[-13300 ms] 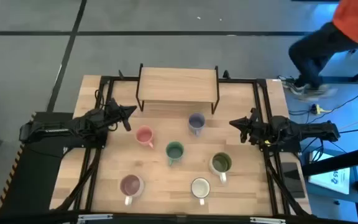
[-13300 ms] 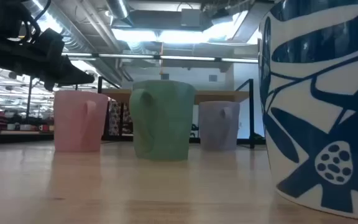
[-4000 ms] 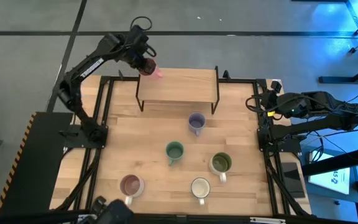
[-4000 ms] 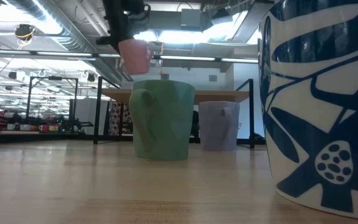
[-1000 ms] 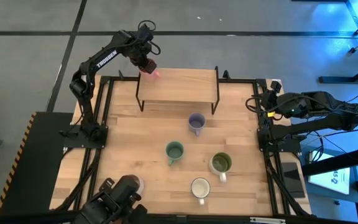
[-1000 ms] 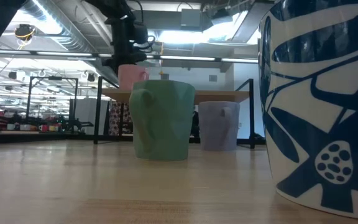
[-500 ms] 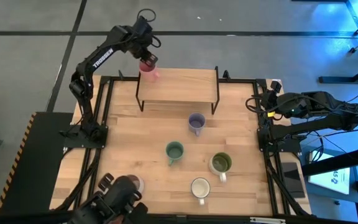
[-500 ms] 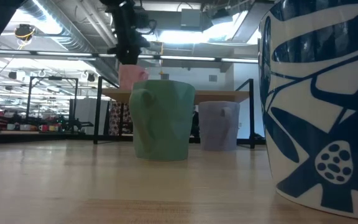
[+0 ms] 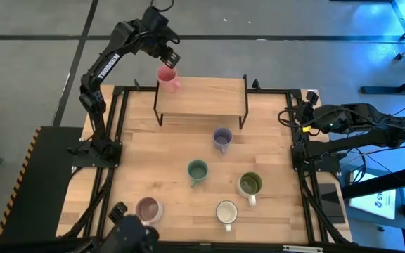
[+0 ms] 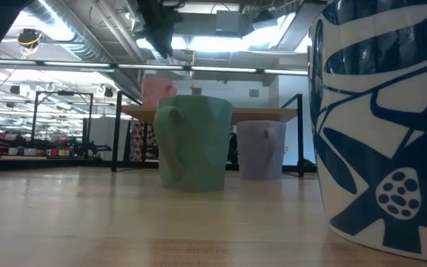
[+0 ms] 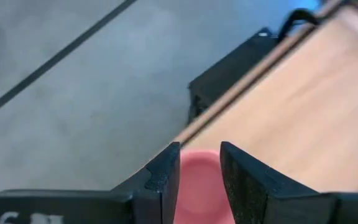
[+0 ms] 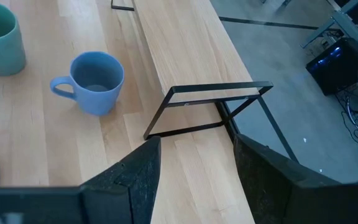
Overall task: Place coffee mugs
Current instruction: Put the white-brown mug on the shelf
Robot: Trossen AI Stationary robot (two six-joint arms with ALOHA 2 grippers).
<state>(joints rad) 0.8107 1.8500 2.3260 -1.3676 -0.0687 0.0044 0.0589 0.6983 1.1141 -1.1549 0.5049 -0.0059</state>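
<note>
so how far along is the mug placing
One done: the pink mug stands on the wooden shelf. The left tool hangs open just above it, holding nothing. Five mugs are left on the table, with the right tool idle at the table's right edge.

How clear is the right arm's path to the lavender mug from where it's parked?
Probably clear. The right gripper waits open at the table's right edge, and bare wood lies between it and the lavender mug. The shelf stands behind that line and the olive mug sits nearer the front.
</note>
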